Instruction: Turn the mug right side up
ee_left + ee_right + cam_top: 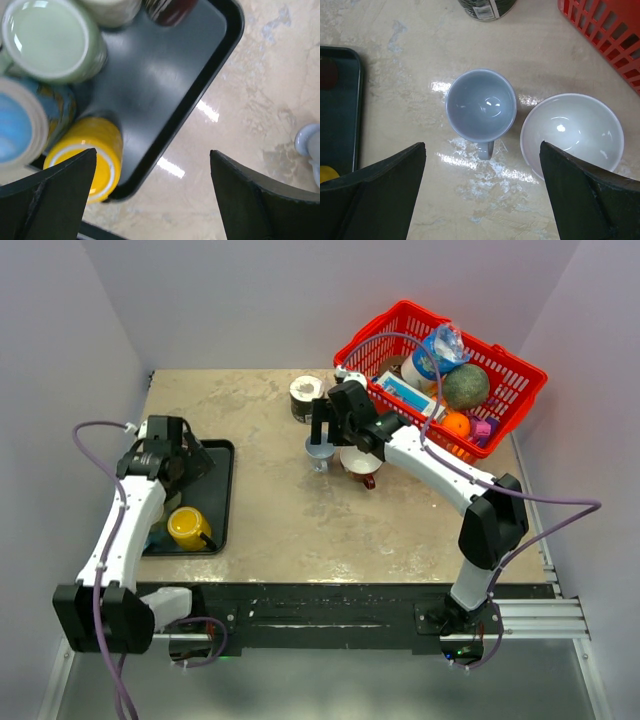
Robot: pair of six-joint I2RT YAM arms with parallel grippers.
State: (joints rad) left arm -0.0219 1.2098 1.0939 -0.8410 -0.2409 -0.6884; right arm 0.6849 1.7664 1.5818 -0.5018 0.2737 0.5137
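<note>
Top view, table: a beige table (270, 530) is seen from above.
Top view, mug: a pale blue mug (321, 450) is placed near the middle of the table, just beside a dark red mug with a white inside (357, 460).
Top view, right arm: the right gripper (322, 435) is held over the mug.
Top view, left arm: the left gripper (185, 458) is held over a black tray (222, 500), on which a yellow cup (186, 526) is set.
Top view, far right corner: a red basket (520, 380) is filled with groceries.
Left wrist view, fingers: the fingers (55, 195) are spread apart, with nothing held.
Left wrist view, tray: a green cup (50, 40) and a blue cup (20, 125) are seen beside the yellow cup.
Right wrist view, mug: it is shown upright, mouth up, handle toward the camera.
Right wrist view, fingers: the fingers (375, 195) are spread wide to either side, clear of the mug.
Right wrist view, beyond the mug: a dark can (487, 7) is cut off by the top edge.
</note>
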